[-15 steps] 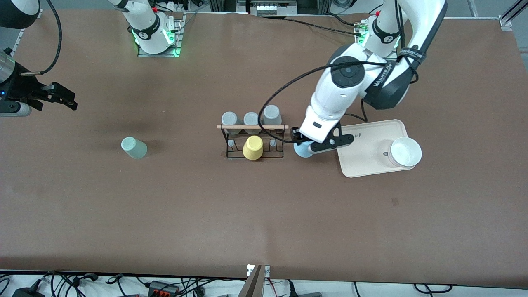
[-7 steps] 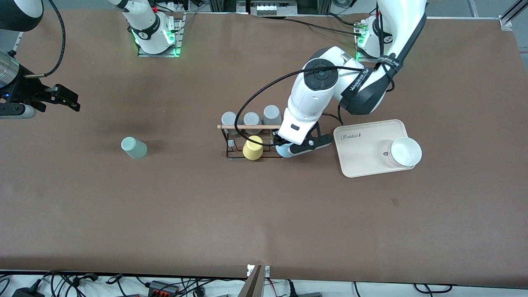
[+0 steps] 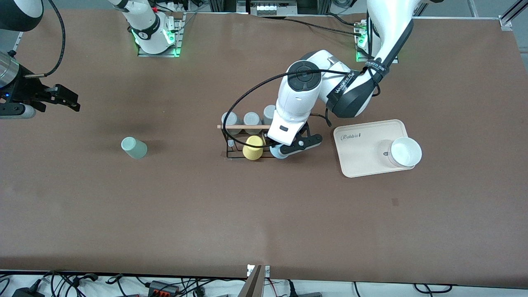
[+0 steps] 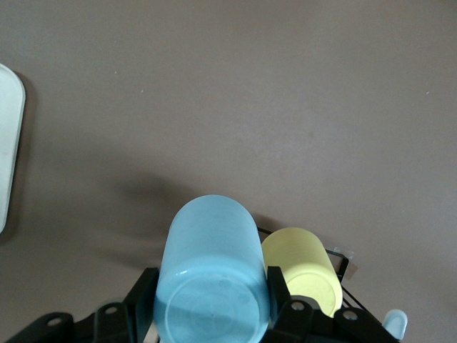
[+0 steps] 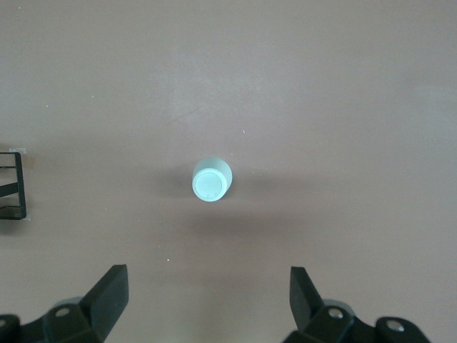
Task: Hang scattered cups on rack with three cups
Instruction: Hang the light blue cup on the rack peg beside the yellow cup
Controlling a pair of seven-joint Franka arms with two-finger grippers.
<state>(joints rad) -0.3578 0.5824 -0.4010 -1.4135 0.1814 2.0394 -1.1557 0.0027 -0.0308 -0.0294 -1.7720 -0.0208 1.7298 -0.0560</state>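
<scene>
A: How is the left arm posed?

B: It reaches from its base down to the rack (image 3: 251, 142), elbow bent, wrist over the rack's end toward the tray (image 3: 363, 165). The left gripper (image 3: 284, 149) pinches the blue cup (image 3: 277, 153) between its fingers (image 4: 282, 300), bottom up. In the left wrist view the cup's side runs out from the jaws, touching or just beside the yellow cup (image 4: 303, 268).

A: Where is that cup against the rack?

B: At the front row, on the yellow cup's tray side. Whether it sits on a peg, I cannot tell.

A: What else is on the rack?

B: 3 grey cups (image 3: 247, 119) in the row farther from the front camera, under the wooden rod (image 3: 243, 126). The yellow one is on the middle front peg.

A: And the right arm?

B: It waits. The right gripper (image 3: 62, 99) hangs over the table at its own end, jaws spread wide, holding nothing.

A: The green cup?

B: The green cup (image 3: 133, 147) stands upside down on the table, well apart from the rack toward the right arm's end. In the right wrist view it lies ahead of the spread fingers (image 5: 107, 293), not touched.

A: The tray?

B: It carries 1 white bowl (image 3: 405, 152).
</scene>
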